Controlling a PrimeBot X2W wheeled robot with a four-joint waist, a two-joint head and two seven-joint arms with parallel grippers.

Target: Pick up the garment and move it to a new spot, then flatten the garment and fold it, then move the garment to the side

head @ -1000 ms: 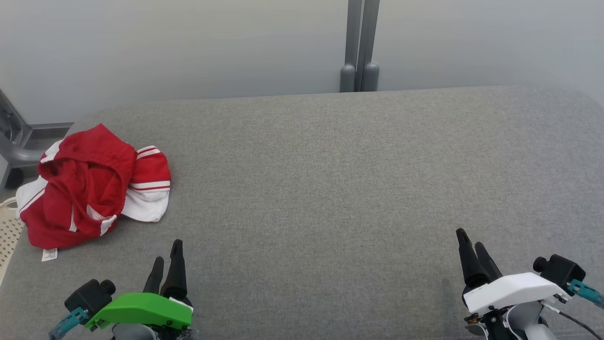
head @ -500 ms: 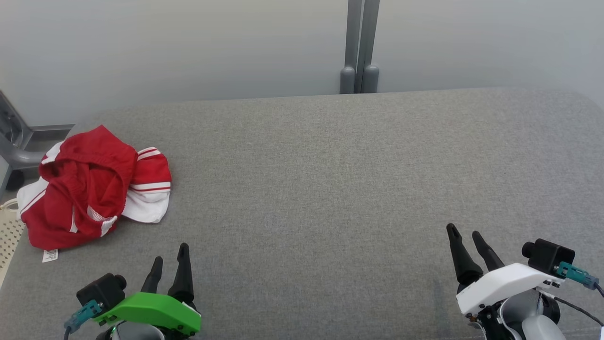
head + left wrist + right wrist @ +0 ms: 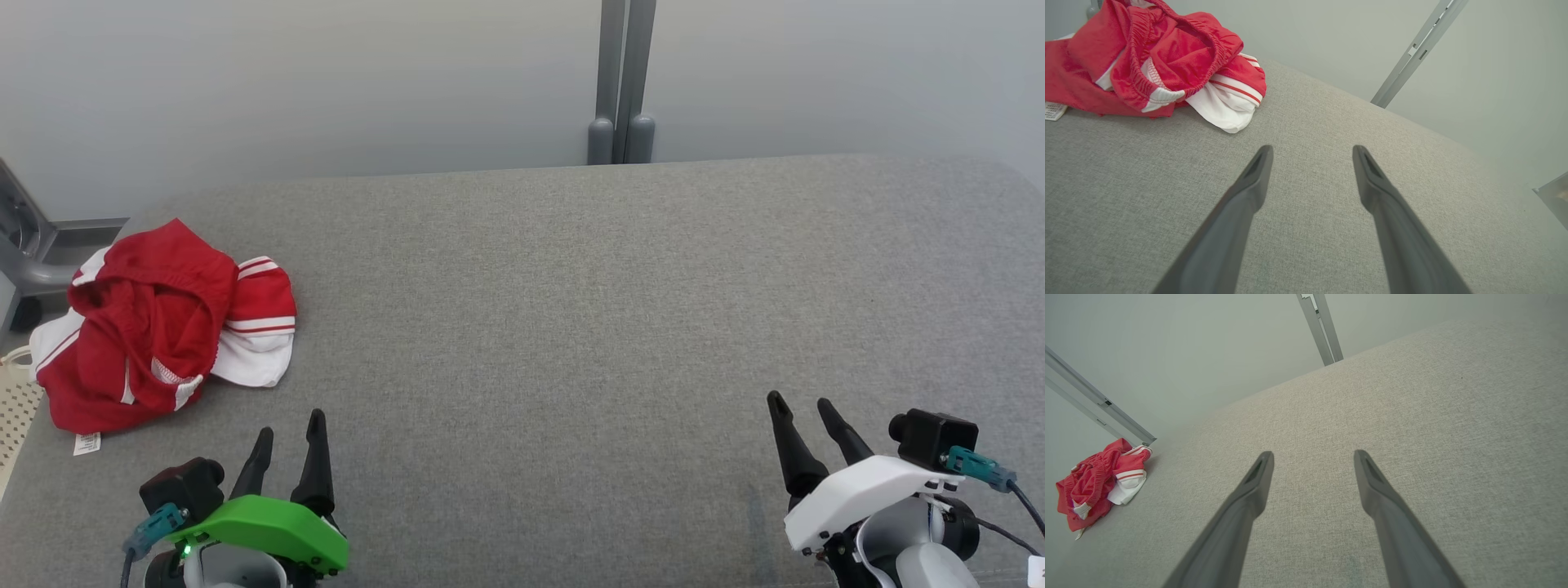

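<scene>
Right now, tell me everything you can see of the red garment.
The garment is red, thin sporty-looking fabric with white panels and red-and-white striped trim, a gathered elastic band showing, and a small white label at its near edge. It lies crumpled in a loose heap, unfolded, at the left edge of the grey fabric surface, resting on it alone.

- the left gripper (image 3: 290, 422) is seen at the lower left of the head view, under a green wrist cover (image 3: 261, 531); its two dark fingers are spread apart and pointed forward.
- the right gripper (image 3: 798, 400) is seen at the lower right, under a white wrist cover (image 3: 857, 490); its fingers are likewise spread and are tilted slightly leftward.
</scene>
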